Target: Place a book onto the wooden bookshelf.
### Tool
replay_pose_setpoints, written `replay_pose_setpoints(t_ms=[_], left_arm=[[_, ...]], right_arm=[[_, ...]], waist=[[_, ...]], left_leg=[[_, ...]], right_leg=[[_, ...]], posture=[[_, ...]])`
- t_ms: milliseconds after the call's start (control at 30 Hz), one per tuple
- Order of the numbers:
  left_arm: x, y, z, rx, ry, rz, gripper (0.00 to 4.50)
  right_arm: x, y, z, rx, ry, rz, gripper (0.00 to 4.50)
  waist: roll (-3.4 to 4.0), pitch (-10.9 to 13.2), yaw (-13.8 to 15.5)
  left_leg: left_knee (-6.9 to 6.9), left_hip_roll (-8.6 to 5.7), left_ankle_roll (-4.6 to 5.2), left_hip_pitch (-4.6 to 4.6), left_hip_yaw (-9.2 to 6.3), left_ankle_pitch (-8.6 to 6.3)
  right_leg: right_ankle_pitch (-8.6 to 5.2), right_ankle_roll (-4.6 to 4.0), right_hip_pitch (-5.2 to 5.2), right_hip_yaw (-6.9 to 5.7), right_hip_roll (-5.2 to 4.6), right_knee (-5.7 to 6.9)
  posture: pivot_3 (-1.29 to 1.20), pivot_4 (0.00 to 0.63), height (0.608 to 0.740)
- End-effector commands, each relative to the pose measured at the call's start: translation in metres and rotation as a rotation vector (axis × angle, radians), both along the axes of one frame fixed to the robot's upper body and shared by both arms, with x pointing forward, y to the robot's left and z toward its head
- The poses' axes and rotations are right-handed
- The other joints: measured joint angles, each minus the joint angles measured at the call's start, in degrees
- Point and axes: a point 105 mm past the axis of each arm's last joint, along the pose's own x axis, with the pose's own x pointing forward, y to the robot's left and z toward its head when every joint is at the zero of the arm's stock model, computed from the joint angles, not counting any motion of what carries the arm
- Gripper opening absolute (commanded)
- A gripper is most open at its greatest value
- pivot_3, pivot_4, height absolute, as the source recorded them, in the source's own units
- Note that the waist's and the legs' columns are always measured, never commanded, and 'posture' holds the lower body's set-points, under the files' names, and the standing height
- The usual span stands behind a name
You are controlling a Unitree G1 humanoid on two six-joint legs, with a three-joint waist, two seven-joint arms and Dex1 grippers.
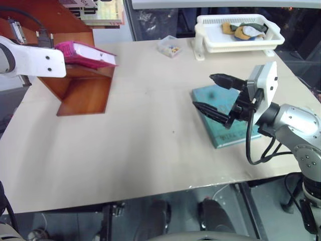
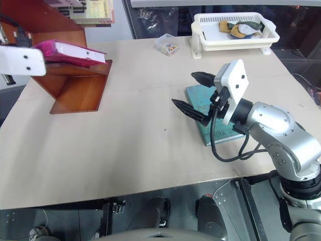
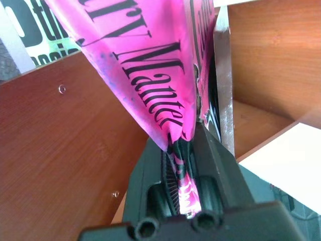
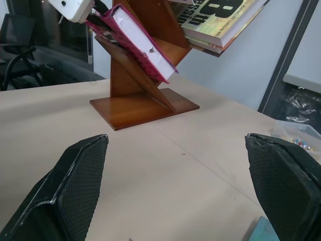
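The pink book lies slanted on a board of the reddish-brown wooden bookshelf at the table's far left, page edges facing right. My left gripper reaches in from the left at the book's spine end. Its cover runs between the fingers, lying against one pad with a narrow gap at the other, so the jaws stand slightly open. Over the table's right side, my right gripper hovers open and empty above a thin teal book.
A white plastic basket with small items stands at the far right, a small clear box beside it. Other books lean on the shelf's upper board. Bare tabletop spans the middle and front.
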Motion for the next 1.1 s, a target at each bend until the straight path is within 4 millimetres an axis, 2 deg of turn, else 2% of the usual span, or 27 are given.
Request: replay_pose_setpoints(t_ms=[33, 100, 167, 300, 433, 733, 800, 867, 933, 967, 1000, 1033, 1100], left_arm=[[-0.001, 0.008, -0.001, -0.011, 0.008, 0.035, 2.72], [-0.004, 0.010, -0.001, -0.010, 0.007, 0.038, 3.72], [-0.006, 0.013, 0.000, -0.011, 0.002, 0.039, 4.47], [-0.013, 0.015, 0.007, -0.062, -0.042, 0.003, 4.47], [-0.028, 0.020, 0.023, -0.175, -0.104, -0.052, 4.47], [-0.069, 0.020, 0.042, -0.717, -0.241, -0.313, 4.47], [-0.076, 0.013, 0.034, -0.808, -0.188, -0.374, 4.47], [-0.081, 0.001, 0.029, -0.936, -0.146, -0.429, 3.96], [-0.083, -0.032, 0.009, -1.064, -0.013, -0.505, 3.17], [-0.083, -0.050, -0.001, -1.141, 0.045, -0.538, 2.72], [-0.080, -0.083, -0.023, -1.248, 0.130, -0.596, 2.15], [-0.080, -0.106, -0.036, -1.323, 0.182, -0.628, 1.85], [-0.067, -0.145, -0.058, -1.515, 0.164, -0.648, 0.74]], right_arm=[[-0.006, -0.001, 0.013, 0.014, -0.064, -0.001, 4.50], [-0.006, -0.001, 0.012, 0.013, -0.061, -0.001, 4.50], [-0.005, -0.001, 0.012, 0.012, -0.059, 0.000, 4.50], [-0.004, -0.001, 0.012, 0.010, -0.054, 0.005, 4.50], [-0.004, -0.001, 0.011, 0.012, -0.047, 0.012, 4.50], [0.000, 0.000, 0.008, 0.016, -0.027, 0.028, 4.50], [0.000, 0.000, 0.008, 0.013, -0.027, 0.028, 4.50], [0.000, -0.001, 0.007, 0.009, -0.027, 0.023, 4.50], [-0.001, -0.003, 0.007, 0.005, -0.027, 0.011, 4.50], [-0.002, -0.004, 0.007, 0.002, -0.028, 0.004, 4.50], [-0.004, -0.006, 0.006, -0.012, -0.035, -0.010, 4.50], [-0.005, -0.008, 0.006, -0.021, -0.040, -0.020, 4.50], [-0.009, -0.012, 0.004, -0.038, -0.050, -0.051, 4.50]], waist=[[-0.11, 0.05, -0.08], [-0.13, 0.07, -0.30], [-0.15, 0.08, -0.31], [-0.17, 0.07, -0.40], [-0.17, 0.08, -0.40], [-0.20, 0.09, -0.22], [-0.21, 0.08, -0.19], [-0.21, 0.08, -0.08], [-0.22, 0.07, 0.00], [-0.22, 0.07, 0.07], [-0.19, 0.05, 0.17], [-0.10, 0.00, 0.45], [-0.14, -0.01, 1.24]], left_leg=[[0.00, 0.00, 0.00, -0.06, 0.00, 0.00], [0.01, -0.01, 0.00, -0.22, 0.03, 0.00], [0.00, -0.02, -0.01, -0.34, 0.11, 0.01], [0.00, -0.01, -0.23, -0.85, 0.20, 0.13], [0.08, 0.01, -0.27, -1.20, 0.22, 0.16], [0.12, 0.03, -0.26, -1.22, 0.23, 0.15], [0.15, 0.03, -0.26, -1.22, 0.21, 0.15], [0.17, 0.02, -0.26, -1.21, 0.21, 0.15], [0.23, 0.02, -0.26, -1.22, 0.15, 0.15], [0.27, 0.02, -0.26, -1.20, 0.11, 0.15], [0.29, 0.02, -0.26, -1.20, 0.09, 0.15], [0.31, 0.03, -0.26, -1.21, 0.06, 0.15], [0.49, -0.01, -0.19, -1.23, 0.02, 0.10]], right_leg=[[0.00, 0.00, -0.04, 0.00, 0.00, -0.02], [0.01, 0.00, -0.16, 0.04, -0.02, -0.12], [0.00, 0.00, -0.32, 0.13, -0.02, -0.14], [0.01, -0.01, -0.91, 0.18, -0.06, -0.05], [0.01, -0.02, -1.28, 0.20, -0.06, 0.02], [0.02, -0.02, -1.27, 0.16, -0.10, 0.00], [0.02, -0.02, -1.26, 0.14, -0.10, 0.05], [0.02, -0.02, -1.23, 0.15, -0.11, 0.06], [0.02, -0.02, -1.18, 0.09, -0.12, 0.04], [0.02, -0.02, -1.10, 0.06, -0.14, 0.02], [0.02, -0.02, -1.08, 0.05, -0.15, 0.02], [0.04, -0.01, -1.03, 0.04, -0.18, -0.05], [0.07, 0.05, -0.95, 0.07, -0.32, -0.06]], posture=[[0.00, 0.150, 0.740], [0.00, 0.150, 0.740], [0.00, 0.150, 0.740], [0.00, 0.150, 0.740], [0.00, 0.150, 0.740], [0.00, 0.150, 0.740], [0.00, 0.150, 0.740], [0.00, 0.150, 0.740], [0.00, 0.150, 0.740], [0.00, 0.150, 0.740], [0.00, 0.150, 0.740], [0.00, 0.150, 0.740], [0.00, 0.150, 0.740]])
